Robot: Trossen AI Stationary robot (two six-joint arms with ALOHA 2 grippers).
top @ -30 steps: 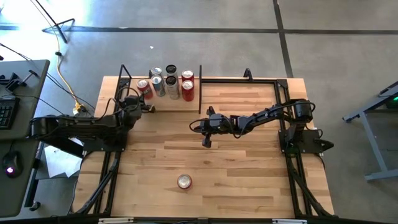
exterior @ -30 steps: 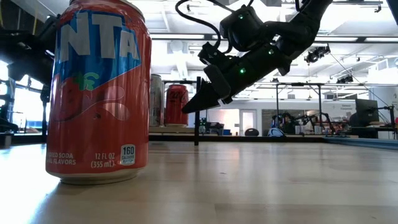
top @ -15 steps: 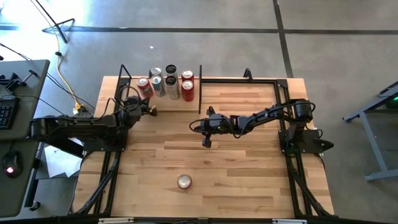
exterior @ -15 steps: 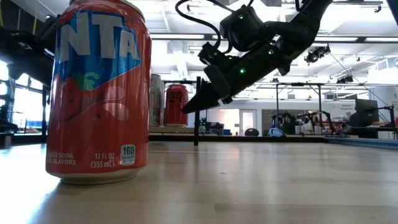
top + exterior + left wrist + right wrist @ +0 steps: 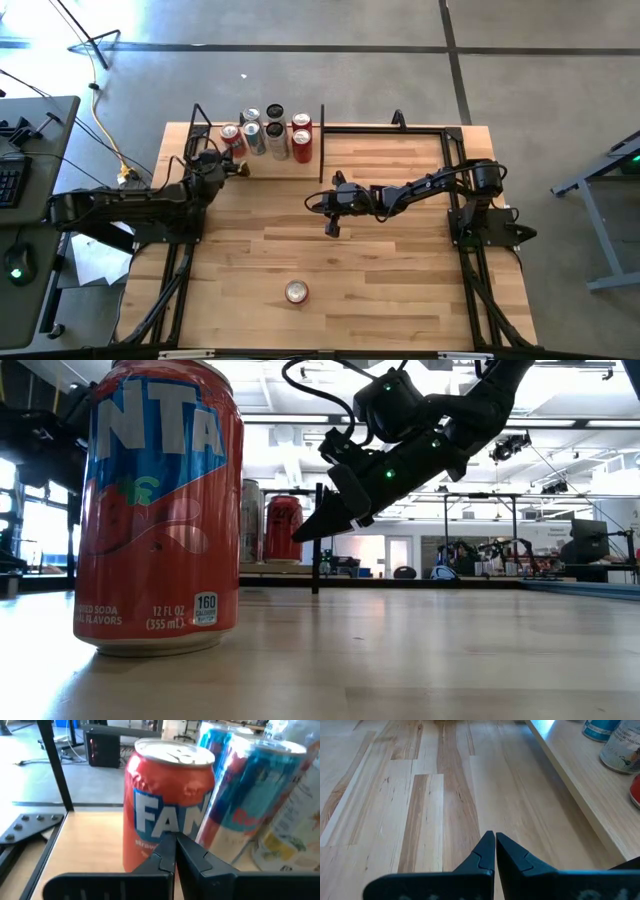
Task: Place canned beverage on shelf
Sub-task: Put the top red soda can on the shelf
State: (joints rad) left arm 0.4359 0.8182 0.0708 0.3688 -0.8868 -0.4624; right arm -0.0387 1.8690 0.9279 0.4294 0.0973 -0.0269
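Your left gripper [image 5: 243, 170] sits at the near left end of the shelf [image 5: 310, 166], jaws pressed together on nothing, tips pointing at the strawberry soda can [image 5: 169, 805] standing just beyond them. That can is already upright on the shelf board, leftmost in the cluster; in the high view it is the red top [image 5: 230, 135] beside the silver ones. Six other cans [image 5: 276, 140] share the board with it, packed toward the left and middle between the black rod uprights [image 5: 322, 143].

One orange can [image 5: 296, 291] remains on the worktop, upright, alone, near the front edge and roughly centred. It fills the left side of the low view [image 5: 160, 510].

Your right gripper [image 5: 333, 226] hangs over the middle of the worktop, jaws together and empty, tips angled down. The loose can lies straight toward the near edge from it, slightly left, with bare boards between. Your right arm looks the nearer of the two. The can's long axis is vertical, so you would likely open the jaws and close on its sides.
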